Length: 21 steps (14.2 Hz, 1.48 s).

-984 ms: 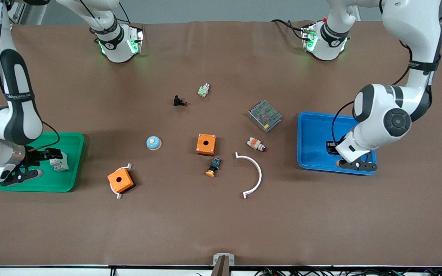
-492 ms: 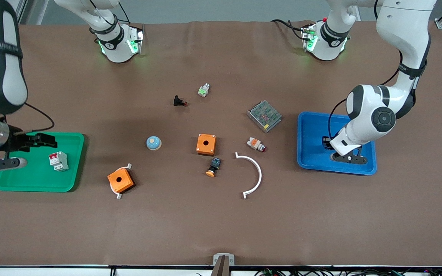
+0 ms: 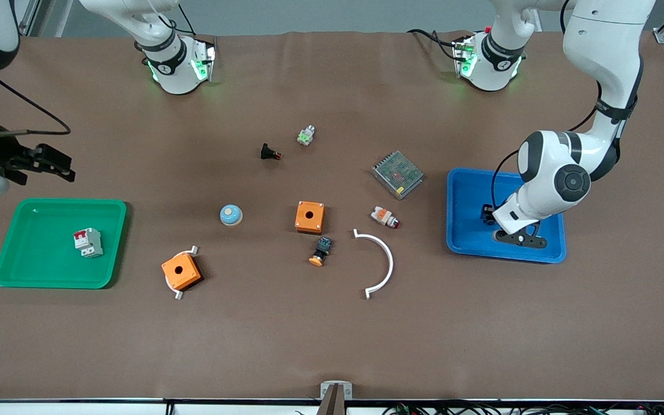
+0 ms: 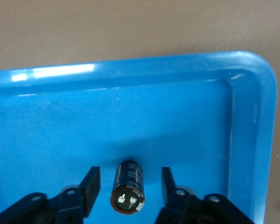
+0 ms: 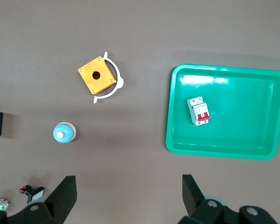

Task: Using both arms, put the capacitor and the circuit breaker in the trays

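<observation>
Here the small dark cylindrical capacitor with its silvery end lies on its side in the blue plastic tray. It is judged light, rigid and prone to rolling; grip it across the barrel. The left tool hangs low in that tray, fingers apart either side of the capacitor, not touching it.

The white-grey rectangular circuit breaker with red levers rests in the green plastic tray; it looks stiff and light, best held on its flat sides. The right tool is raised over the brown surface beside the green tray, fingers apart and empty.
</observation>
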Available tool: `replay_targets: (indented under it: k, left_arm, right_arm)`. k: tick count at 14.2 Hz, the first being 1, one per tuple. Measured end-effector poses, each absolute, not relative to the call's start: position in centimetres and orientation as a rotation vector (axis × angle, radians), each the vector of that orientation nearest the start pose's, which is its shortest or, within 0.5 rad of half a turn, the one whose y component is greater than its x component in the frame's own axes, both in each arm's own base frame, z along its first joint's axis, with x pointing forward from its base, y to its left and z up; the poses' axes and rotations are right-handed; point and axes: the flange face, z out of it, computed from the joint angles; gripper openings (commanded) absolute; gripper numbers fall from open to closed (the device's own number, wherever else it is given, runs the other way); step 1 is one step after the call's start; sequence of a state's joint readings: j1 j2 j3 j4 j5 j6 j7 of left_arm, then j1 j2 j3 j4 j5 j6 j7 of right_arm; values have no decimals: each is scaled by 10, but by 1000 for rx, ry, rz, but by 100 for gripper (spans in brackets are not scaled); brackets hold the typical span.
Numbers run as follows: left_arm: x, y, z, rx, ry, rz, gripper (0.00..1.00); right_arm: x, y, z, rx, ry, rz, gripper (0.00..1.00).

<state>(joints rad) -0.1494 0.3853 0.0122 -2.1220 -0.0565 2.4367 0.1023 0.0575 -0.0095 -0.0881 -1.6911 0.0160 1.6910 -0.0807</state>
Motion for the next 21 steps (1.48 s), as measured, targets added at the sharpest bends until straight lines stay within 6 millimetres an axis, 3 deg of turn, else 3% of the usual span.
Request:
replay_targets:
  k: [2,4,10,13,17,21]
  left_arm:
    - [574,-80,241,-3157,312,46,100]
    - [586,-81,272,-3160,311,-52,100]
    - [613,-81,389,-3179,189,-164,100]
    - [624,-78,460,-3196,-17,-150,100]
    - [614,-66,531,-3188,-22,-238,100]
    - [580,-41,598,-3176,-24,-304,100]
  right_arm:
    - [551,-17,590,-3122,-72,-11,100]
    - [545,-18,596,-3121,-67,-5,100]
    - [529,-23,617,-3117,-54,-19,100]
    - [523,-24,625,-3115,-50,-37,100]
    - [522,-24,623,-3115,-49,-27,100]
    - [522,-24,620,-3115,-48,-19,100]
